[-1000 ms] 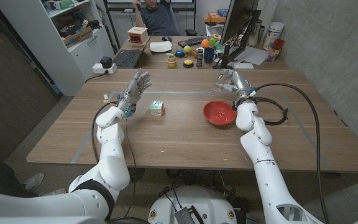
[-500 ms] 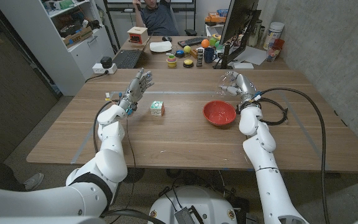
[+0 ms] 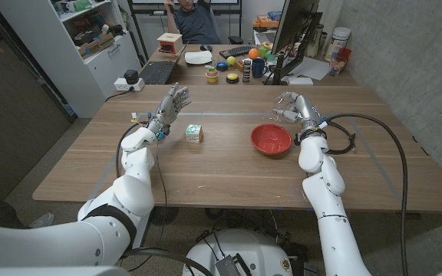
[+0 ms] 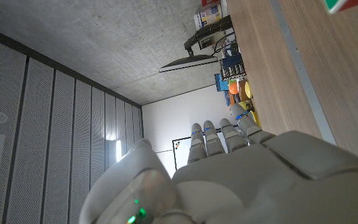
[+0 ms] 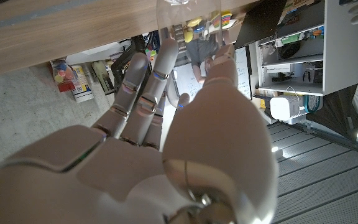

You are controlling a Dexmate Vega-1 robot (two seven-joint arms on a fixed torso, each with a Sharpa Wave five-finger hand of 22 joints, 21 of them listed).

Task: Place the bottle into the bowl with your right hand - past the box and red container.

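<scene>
- The right hand (image 3: 294, 109) hovers just beyond the far right rim of the red bowl (image 3: 271, 139), raised off the wooden table (image 3: 206, 165).
- In the right wrist view, this hand's fingers (image 5: 143, 93) and thumb close around a clear bottle (image 5: 188, 15). So the hand is grasping the bottle, which has not yet been put in the bowl.
- The bottle is transparent and hard to make out from the head camera.
- The right forearm runs from the near right corner towards the far side, with the hand at its far end beside the bowl. This seems a ready position for lowering the bottle into it.
- The left hand (image 3: 169, 106) is held up above the table on the left, released, fingers spread and pointing away, holding nothing. It appears to be kept clear of the work.
- A small green, white and red box (image 3: 194, 133) sits between the two hands, left of the bowl.
</scene>
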